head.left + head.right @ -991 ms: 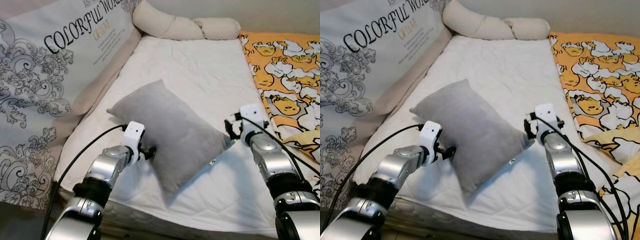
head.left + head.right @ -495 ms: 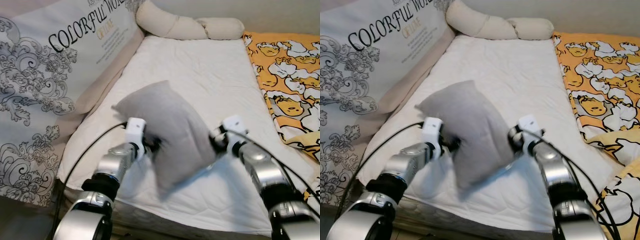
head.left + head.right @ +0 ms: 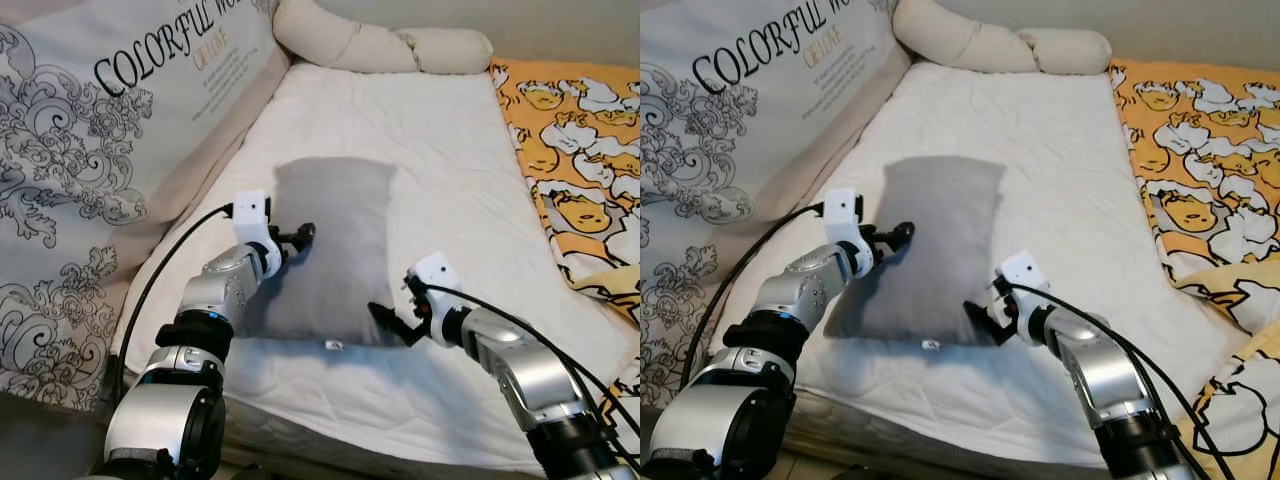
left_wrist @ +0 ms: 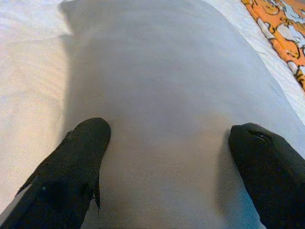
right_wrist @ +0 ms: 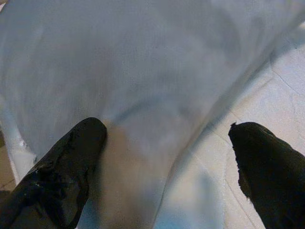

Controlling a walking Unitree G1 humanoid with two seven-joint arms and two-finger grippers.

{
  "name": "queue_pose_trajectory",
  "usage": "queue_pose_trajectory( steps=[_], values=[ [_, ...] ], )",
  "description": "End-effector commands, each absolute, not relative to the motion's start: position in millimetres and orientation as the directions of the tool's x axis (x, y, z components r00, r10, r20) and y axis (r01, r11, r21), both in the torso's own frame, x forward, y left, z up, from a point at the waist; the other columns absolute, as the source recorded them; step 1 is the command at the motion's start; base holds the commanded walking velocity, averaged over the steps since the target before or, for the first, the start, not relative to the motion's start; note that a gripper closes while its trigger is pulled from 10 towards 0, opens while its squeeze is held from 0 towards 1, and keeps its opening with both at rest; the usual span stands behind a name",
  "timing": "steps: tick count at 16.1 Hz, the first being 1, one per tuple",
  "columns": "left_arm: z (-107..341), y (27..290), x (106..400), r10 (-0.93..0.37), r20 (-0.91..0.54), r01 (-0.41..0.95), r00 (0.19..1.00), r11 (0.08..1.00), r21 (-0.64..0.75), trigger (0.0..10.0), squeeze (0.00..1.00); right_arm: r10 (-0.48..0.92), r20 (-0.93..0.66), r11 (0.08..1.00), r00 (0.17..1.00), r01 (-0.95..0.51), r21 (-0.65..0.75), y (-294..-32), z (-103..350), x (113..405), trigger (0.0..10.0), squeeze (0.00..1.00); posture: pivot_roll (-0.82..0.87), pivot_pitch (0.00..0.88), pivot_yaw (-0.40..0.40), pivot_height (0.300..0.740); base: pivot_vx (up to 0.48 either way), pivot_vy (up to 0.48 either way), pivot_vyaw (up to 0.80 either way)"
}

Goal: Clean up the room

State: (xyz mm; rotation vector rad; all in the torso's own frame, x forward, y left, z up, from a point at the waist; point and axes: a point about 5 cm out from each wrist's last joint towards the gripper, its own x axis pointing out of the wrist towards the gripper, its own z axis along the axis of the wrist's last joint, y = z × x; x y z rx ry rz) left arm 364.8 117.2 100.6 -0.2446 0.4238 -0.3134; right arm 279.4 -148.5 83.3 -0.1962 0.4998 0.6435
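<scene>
Lying flat on bed's white mattress: grey pillow, long axis toward bolster at head. Left gripper at pillow's left edge, jaws spread, fabric between them but not pinched. Right gripper at pillow's near right corner, jaws also spread wide, not grasping. Yellow patterned blanket to right. Risk: closing on thin cover alone, so pillow sags or slips on lift; uneven pull between arms could twist it toward bed edge.

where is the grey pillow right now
The soft grey rectangular pillow lies flat on the white mattress, near its front edge, between the left gripper and the right gripper.
</scene>
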Motion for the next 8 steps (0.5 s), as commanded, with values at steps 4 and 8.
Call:
queue_pose_trajectory(
  steps=[4,8],
  values=[
    [106.0,146.5,368.2,-0.252,-0.329,0.169,0.91,0.95,-0.261,10.0,0.0,0.422,-0.525,0.846,0.739,-0.529,-0.063,-181.2,100.8,280.4,10.0,0.0,-0.1,0.0,0.044,0.74,0.0,0.0,0.0],
    [125.0,163.4,376.1,-0.291,-0.233,0.227,0.928,0.936,-0.267,10.0,0.75,0.271,-0.473,0.939,0.838,-0.338,-0.061,-210.2,108.9,298.4,10.0,0.0,-0.09,0.0,0.041,0.74,0.0,0.0,0.0]
  ],
)
